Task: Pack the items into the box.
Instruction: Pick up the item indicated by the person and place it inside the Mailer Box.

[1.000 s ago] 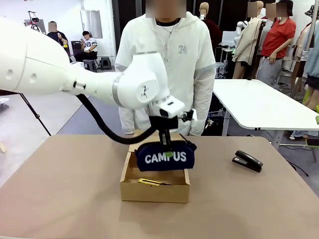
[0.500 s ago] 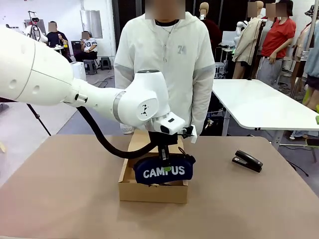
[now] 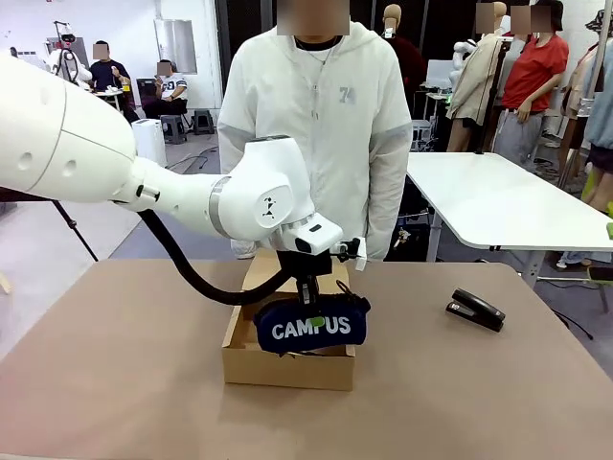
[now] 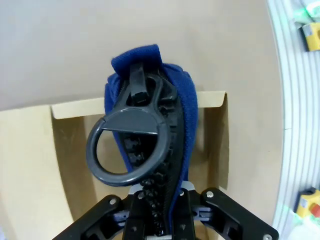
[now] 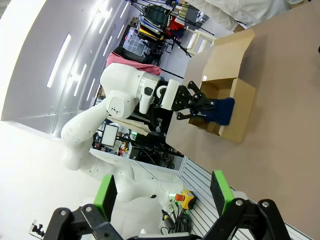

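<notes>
Lowered further, the pouch (image 3: pixel 283 331) sinks into the box (image 3: pixel 287 369), clamped by the left gripper (image 3: pixel 314 316); the right gripper (image 5: pixel 162 195) gapes empty. Next: let go, then the stapler (image 3: pixel 475 309) right of the box.

Brown table (image 3: pixel 115 364) carries an open cardboard box (image 3: pixel 287 366) near the middle, black stapler (image 3: pixel 475 309), apparently closed, off right.

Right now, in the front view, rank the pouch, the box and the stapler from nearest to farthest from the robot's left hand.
1. The pouch: gripped by the left hand, hanging at mid-table.
2. The box: directly beneath the pouch, lid flap open toward the person.
3. The stapler: lying apart on the table, off to the robot's right.
</notes>
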You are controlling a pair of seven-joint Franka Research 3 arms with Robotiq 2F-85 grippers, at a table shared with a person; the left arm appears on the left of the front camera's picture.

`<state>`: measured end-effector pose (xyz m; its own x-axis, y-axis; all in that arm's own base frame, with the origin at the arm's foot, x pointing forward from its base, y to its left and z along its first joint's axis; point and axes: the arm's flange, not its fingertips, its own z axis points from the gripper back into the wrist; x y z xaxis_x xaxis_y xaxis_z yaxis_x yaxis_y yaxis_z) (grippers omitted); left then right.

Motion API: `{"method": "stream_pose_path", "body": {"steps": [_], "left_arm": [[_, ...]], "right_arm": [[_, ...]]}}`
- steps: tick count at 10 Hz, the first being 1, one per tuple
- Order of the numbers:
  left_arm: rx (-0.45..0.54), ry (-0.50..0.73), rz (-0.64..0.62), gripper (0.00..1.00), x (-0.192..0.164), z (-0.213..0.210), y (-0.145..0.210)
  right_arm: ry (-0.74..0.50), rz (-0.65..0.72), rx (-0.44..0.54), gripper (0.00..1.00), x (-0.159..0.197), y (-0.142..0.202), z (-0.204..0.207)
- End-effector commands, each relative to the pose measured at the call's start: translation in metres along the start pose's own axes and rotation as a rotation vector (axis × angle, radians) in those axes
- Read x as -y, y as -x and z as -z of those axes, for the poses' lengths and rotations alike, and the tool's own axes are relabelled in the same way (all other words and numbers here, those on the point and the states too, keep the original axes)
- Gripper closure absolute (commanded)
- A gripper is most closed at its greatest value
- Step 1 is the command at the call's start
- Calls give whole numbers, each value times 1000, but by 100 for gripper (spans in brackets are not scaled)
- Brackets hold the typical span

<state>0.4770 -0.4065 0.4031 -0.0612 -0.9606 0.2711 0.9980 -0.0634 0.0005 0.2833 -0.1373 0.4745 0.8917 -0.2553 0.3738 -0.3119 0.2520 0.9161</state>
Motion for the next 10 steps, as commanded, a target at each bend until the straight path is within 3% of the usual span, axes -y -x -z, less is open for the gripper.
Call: {"method": "stream_pose_path", "body": {"steps": [1,5,10], "left_arm": [[76,-9,28,100,16,-12,14],[-40,-47,-33,100,28,-34,25],[-90,59,-30,100,10,8,23]], "right_arm": [[-4,-11,-7,0,-3,-2,-2],[-4,-11,-7,0,-3,-2,-2],[-4,-11,-7,0,-3,-2,-2]]}}
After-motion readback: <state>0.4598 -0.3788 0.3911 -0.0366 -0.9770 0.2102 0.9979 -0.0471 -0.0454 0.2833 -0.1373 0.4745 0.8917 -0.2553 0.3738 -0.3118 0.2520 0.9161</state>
